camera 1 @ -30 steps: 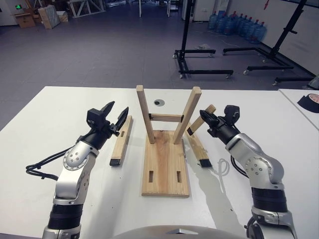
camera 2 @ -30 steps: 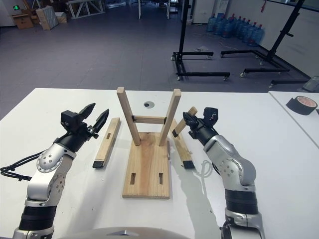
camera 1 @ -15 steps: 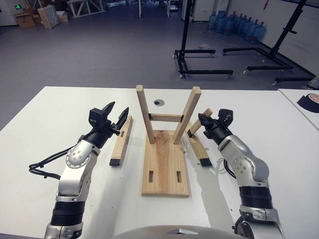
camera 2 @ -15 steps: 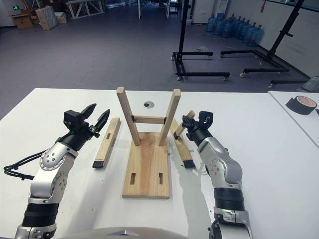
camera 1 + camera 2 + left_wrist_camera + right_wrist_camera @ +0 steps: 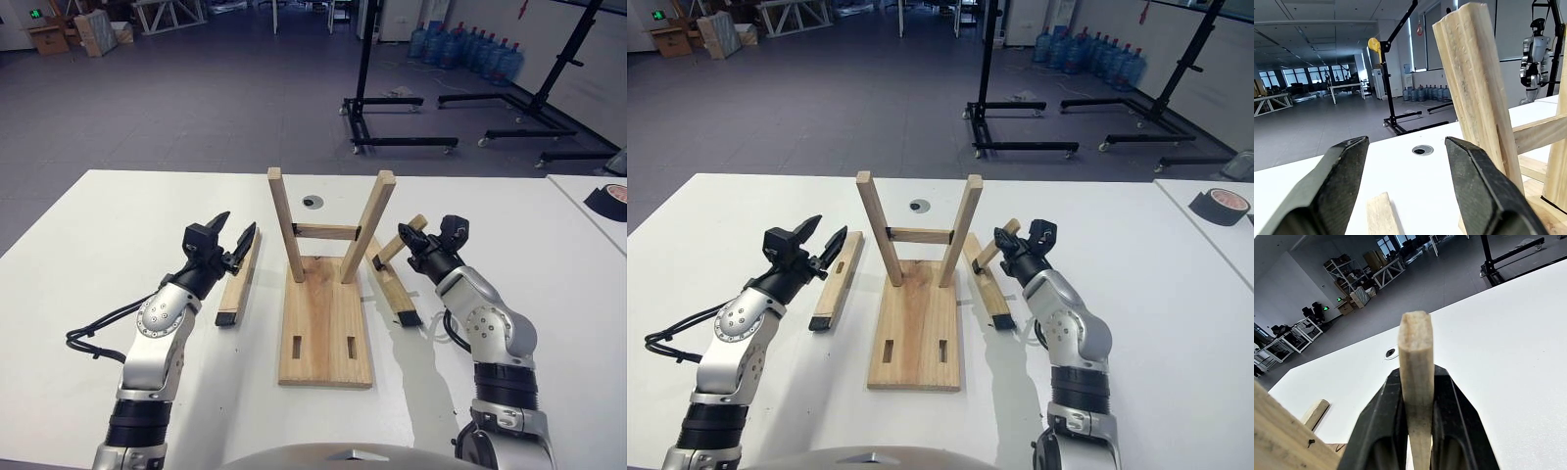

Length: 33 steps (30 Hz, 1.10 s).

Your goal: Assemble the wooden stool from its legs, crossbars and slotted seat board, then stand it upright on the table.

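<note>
In the left eye view, the seat board (image 5: 325,333) lies flat on the worktop (image 5: 127,215), with its long axis running away from you. Its two far slots carry a pair of upright legs (image 5: 286,238) joined by a crossbar (image 5: 328,232). The two near slots (image 5: 297,345) are empty.

The left claw (image 5: 238,227) is spread wide over the far end of a loose leg (image 5: 235,284). This leg lies just left of the board and almost parallel to it, so the left arm is clearly the nearer one for it.

The right claw (image 5: 409,247) grips a wooden bar (image 5: 415,224) that slopes down toward a second leg (image 5: 397,299) lying right of the board. I cannot tell if these two are joined.

In the left wrist view, the fingers (image 5: 1342,181) stand far apart, and the end of the loose leg (image 5: 1382,215) sits low between them. I judge that a straight descent would straddle it.

In the right wrist view, both fingers (image 5: 1383,426) press firmly on the wooden bar (image 5: 1415,352).
</note>
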Tool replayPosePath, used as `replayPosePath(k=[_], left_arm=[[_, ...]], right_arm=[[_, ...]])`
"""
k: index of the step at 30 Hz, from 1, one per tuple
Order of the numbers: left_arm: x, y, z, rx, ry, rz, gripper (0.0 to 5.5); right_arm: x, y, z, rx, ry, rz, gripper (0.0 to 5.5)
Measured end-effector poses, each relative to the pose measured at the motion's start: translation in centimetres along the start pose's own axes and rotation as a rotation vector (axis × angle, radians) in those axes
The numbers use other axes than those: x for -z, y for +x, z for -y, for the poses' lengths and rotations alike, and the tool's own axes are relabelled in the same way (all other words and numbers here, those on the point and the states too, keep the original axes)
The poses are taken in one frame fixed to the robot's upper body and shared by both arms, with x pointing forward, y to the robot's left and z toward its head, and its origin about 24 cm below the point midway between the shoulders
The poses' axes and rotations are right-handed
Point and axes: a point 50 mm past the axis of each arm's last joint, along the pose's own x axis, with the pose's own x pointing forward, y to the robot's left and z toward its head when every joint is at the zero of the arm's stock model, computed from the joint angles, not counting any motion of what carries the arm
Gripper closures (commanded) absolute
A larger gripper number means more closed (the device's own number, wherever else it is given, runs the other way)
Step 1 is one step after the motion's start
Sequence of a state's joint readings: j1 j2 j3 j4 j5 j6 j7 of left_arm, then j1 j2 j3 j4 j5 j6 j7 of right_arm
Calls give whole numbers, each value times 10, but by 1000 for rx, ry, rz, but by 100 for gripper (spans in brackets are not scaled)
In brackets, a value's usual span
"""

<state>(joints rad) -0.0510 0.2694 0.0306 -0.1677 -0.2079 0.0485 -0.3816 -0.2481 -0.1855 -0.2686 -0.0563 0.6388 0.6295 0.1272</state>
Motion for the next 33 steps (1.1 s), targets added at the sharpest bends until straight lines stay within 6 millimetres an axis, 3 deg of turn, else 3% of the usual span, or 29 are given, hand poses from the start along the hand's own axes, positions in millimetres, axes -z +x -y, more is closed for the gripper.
replayPosePath(k=[17,33], left_arm=[[-1,5,-1,6,-7,12,268],[-10,14,-4,10,-83,63,268]], right_arm=[[-1,1,11,19,-54,15,510],[14,11,-1,-50,-388,-13,510]])
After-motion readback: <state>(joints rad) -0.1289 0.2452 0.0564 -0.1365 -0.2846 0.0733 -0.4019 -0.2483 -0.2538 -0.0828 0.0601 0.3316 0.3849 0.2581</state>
